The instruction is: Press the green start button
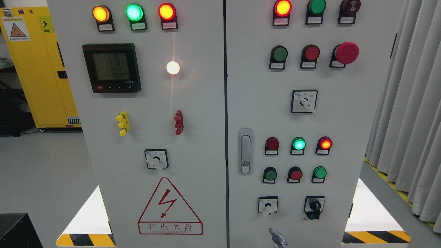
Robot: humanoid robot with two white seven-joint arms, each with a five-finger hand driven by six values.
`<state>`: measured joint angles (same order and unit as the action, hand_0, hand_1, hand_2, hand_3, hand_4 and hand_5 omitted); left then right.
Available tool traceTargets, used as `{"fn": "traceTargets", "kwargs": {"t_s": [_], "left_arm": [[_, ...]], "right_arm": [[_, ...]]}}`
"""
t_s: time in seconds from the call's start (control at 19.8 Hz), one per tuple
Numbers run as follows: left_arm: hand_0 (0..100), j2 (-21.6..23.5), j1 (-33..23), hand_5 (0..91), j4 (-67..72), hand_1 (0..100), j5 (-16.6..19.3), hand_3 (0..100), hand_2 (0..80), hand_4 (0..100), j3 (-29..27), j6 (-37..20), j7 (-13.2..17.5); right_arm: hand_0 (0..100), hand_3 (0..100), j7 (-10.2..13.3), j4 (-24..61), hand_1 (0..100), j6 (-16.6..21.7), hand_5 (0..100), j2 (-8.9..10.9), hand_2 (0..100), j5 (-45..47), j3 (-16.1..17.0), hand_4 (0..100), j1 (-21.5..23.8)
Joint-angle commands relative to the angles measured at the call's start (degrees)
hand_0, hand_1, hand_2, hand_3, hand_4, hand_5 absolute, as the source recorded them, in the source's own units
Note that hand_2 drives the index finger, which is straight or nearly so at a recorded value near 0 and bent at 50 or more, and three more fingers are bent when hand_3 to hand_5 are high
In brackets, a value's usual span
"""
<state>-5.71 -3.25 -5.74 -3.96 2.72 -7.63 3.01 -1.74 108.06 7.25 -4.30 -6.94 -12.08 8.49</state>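
A white control cabinet [206, 103] fills the head view. On its right door, a green push button [279, 54] sits in the upper row beside a red button [312, 53] and a red mushroom button [346, 52]. A lower row holds a green button [270, 174], a red button [295, 174] and a brighter green button [319, 172]. A small grey part of my right hand [277, 237] pokes up at the bottom edge, well below the lower row and touching no button. My left hand is out of view.
Lit indicator lamps run along the top and at mid right, two of them green [298, 144]. Rotary switches [303, 102] [267, 206] [314, 206] and a door handle [245, 151] sit near the buttons. A yellow cabinet [38, 69] stands at left, grey curtains [410, 103] at right.
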Motion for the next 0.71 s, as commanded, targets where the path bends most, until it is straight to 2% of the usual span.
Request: {"fn": "traceTargets", "kwargs": {"t_s": [0.0,0.2,0.5,0.66], "left_arm": [[12,0.0,0.0,0.0,-0.1,56,0.0,0,0.0,0,0.0,0.0,0.0],[12,0.0,0.0,0.0,-0.1,56,0.0,0,0.0,0,0.0,0.0,0.0],[12,0.0,0.0,0.0,-0.1,56,0.0,0,0.0,0,0.0,0.0,0.0],[12,0.0,0.0,0.0,0.0,56,0.0,0,0.0,0,0.0,0.0,0.0]], "right_arm": [[41,7,0.4,0.7,58,0.0,5,-0.27,0,0.0,0.2,11,0.4],[41,7,0.4,3.2,58,0.0,5,-0.36,0,0.1,0.3,11,2.4],[42,7,0.1,3.4,58,0.0,5,-0.19,0,-0.5,1.4,10,1.8],[41,7,-0.1,2.9,58,0.1,5,0.08,0,-8.4,2.8,10,0.7]]}}
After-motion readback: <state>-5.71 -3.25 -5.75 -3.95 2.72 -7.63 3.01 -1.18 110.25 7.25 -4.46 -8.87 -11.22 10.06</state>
